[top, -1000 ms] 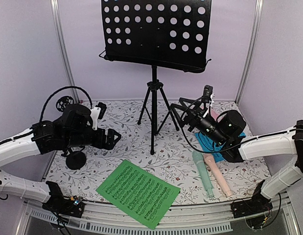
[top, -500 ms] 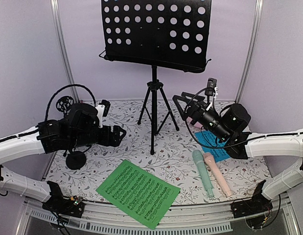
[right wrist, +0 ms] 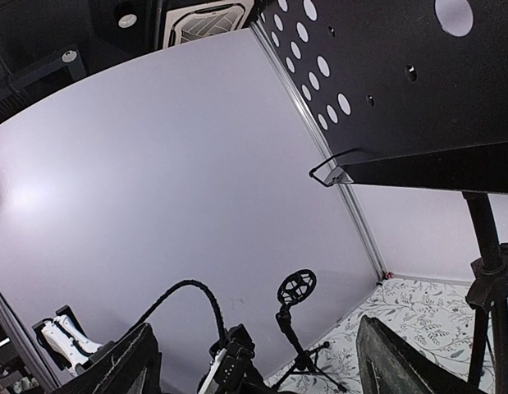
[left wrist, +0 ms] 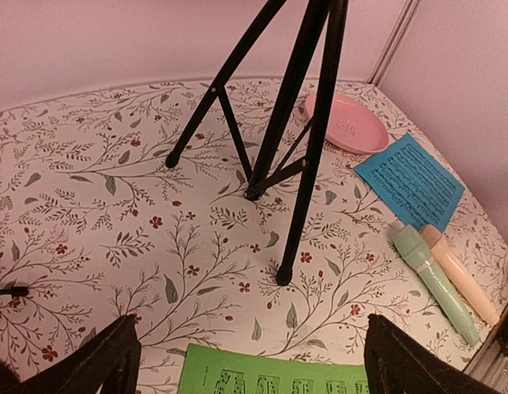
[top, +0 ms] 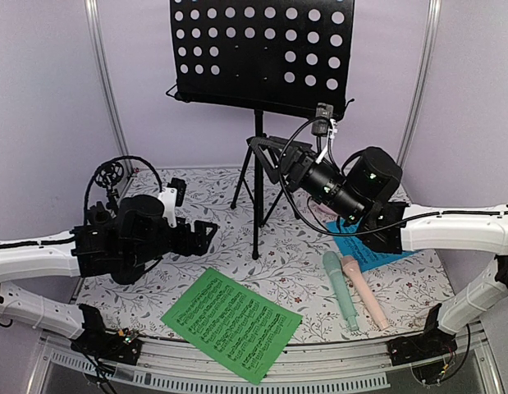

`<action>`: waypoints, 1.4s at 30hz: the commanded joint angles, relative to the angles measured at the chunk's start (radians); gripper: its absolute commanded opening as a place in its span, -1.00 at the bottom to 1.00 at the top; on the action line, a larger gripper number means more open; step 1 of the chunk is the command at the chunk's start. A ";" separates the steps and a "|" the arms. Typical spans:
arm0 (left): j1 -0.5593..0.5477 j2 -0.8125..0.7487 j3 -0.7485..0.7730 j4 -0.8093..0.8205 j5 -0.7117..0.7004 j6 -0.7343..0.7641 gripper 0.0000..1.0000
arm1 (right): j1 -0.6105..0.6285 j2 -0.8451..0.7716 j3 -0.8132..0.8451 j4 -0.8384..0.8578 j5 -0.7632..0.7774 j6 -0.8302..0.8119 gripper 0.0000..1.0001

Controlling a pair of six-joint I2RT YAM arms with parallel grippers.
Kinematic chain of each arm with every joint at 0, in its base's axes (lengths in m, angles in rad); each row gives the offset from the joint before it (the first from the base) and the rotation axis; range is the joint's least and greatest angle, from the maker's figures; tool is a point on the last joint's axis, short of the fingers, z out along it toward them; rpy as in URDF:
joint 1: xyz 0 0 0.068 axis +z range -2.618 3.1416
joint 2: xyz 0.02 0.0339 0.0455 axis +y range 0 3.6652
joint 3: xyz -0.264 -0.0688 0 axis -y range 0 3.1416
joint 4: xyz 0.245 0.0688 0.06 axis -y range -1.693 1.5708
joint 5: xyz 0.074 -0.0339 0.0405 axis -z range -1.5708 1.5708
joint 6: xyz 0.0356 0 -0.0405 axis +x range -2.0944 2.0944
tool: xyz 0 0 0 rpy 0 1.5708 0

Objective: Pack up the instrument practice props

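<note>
Grippers: the left gripper (top: 206, 235) and the right gripper (top: 266, 152) both have their fingers spread wide, with nothing between them.
Left arm: the forearm lies nearly level, running from the left edge toward the centre. Its gripper hangs low over the left-centre of the floral table (top: 303, 275) and points right, at the foot of the tripod (top: 256, 189).
Right arm: the forearm reaches in from the right and is held high. Its gripper points left and far, up beside the tripod's pole and just under the ledge of the music desk (top: 237, 92). In the wrist view the pole stands off to one side, not between the fingers.
Music desk: one, black and perforated, on top of the tripod at the far centre.
Microphones: two, lying side by side at the near right, the mint-green microphone (top: 340, 291) on the left and the pale-pink microphone (top: 366, 295) on the right.
Sheet-music pages: two, flat on the table. The green page (top: 231, 322) is at the near centre and the blue page (left wrist: 409, 182) is on the right, just beyond the microphones.
Mic supports: two in view, one with a round black clip, at the far left behind the left arm, and one with a round black base, nearer.
Dish: one round pink dish (left wrist: 345, 125), at the far right beyond the blue page.
</note>
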 commanded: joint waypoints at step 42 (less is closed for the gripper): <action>-0.040 -0.037 0.110 0.129 0.057 0.220 0.86 | 0.060 -0.151 -0.065 -0.343 0.004 -0.581 0.78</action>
